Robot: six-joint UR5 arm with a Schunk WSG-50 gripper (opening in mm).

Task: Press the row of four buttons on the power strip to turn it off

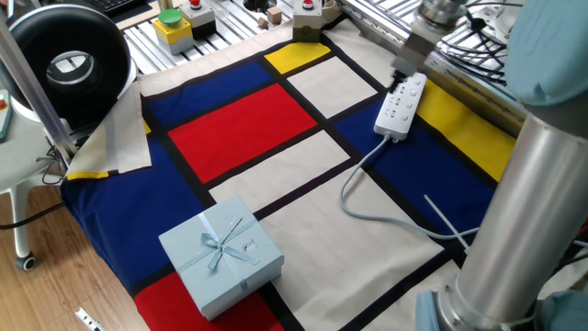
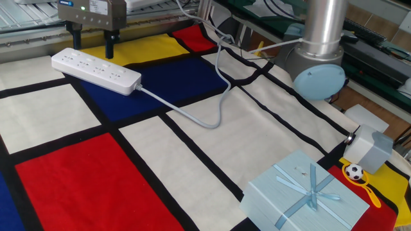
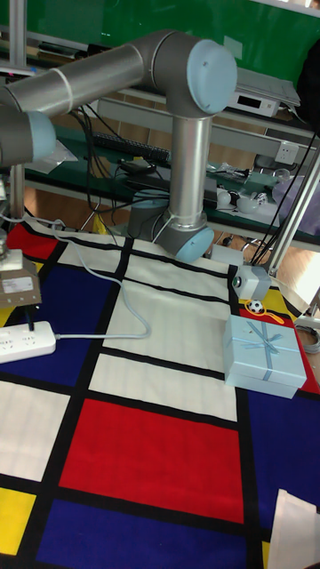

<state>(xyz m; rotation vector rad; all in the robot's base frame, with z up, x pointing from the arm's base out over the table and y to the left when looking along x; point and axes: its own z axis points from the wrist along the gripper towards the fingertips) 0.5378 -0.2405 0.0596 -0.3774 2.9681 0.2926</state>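
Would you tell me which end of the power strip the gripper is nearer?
The free end, opposite the grey cord; the gripper hangs over that half of the power strip.

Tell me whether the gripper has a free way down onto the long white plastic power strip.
Probably yes. The gripper hangs with its fingers apart just above the far end of the long white plastic power strip, and nothing lies between them; the strip's top face is bare.

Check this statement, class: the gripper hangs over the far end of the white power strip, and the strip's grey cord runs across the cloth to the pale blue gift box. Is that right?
One detail is wrong. The gripper does hang over the far end of the power strip, but the grey cord does not reach the gift box. The other fixed view shows it curving up towards the arm's base, well apart from the box.
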